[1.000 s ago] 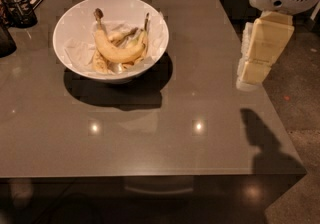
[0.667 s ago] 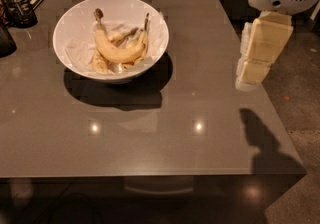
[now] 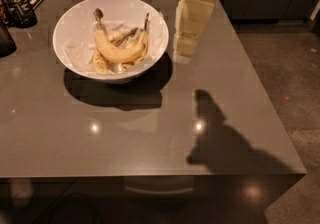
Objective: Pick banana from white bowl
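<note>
The white bowl [image 3: 75, 23] stands on the grey table at the back left. Inside it lies the banana [image 3: 117, 50], plump and curved, with its long dark stem end pointing up to the back left. Smaller, paler bananas lie beside and under it. My gripper [image 3: 182, 55] hangs from the white arm head at the top, with cream-coloured fingers pointing down. It sits just right of the bowl's rim, above the table and outside the bowl. It holds nothing.
The grey glossy table [image 3: 150, 133] has its right edge near the tiled floor [image 3: 295, 68]. A dark holder with utensils [image 3: 17, 10] stands at the far left corner. The arm casts a shadow on the table's front right.
The gripper now stands much closer to the bowl, right beside its right rim. The view has not shifted, so the bowl appears in the same place. The bananas have not moved.
</note>
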Motion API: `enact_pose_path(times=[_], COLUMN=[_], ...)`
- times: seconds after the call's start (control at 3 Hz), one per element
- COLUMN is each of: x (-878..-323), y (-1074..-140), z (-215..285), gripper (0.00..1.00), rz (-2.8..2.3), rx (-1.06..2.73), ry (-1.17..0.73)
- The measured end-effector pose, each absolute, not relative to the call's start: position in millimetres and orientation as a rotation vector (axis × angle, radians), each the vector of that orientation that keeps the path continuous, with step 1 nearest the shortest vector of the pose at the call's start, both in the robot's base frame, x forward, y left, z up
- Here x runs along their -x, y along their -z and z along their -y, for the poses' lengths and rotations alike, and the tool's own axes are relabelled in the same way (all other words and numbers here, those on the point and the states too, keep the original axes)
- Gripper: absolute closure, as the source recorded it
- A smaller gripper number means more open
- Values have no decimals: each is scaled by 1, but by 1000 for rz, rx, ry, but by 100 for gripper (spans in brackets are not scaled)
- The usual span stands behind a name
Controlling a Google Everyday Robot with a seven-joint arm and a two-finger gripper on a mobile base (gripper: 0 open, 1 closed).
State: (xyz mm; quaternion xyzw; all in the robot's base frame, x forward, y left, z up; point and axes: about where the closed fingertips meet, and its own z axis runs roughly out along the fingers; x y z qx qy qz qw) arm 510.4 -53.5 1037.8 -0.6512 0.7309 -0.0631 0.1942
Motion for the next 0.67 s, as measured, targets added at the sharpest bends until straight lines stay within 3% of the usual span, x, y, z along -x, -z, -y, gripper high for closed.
enact_pose_path(times=[0.67], x=[-535], y=[-1043], z=[20], gripper=[0], rz=[-2039], rx=[1752], ry=[135])
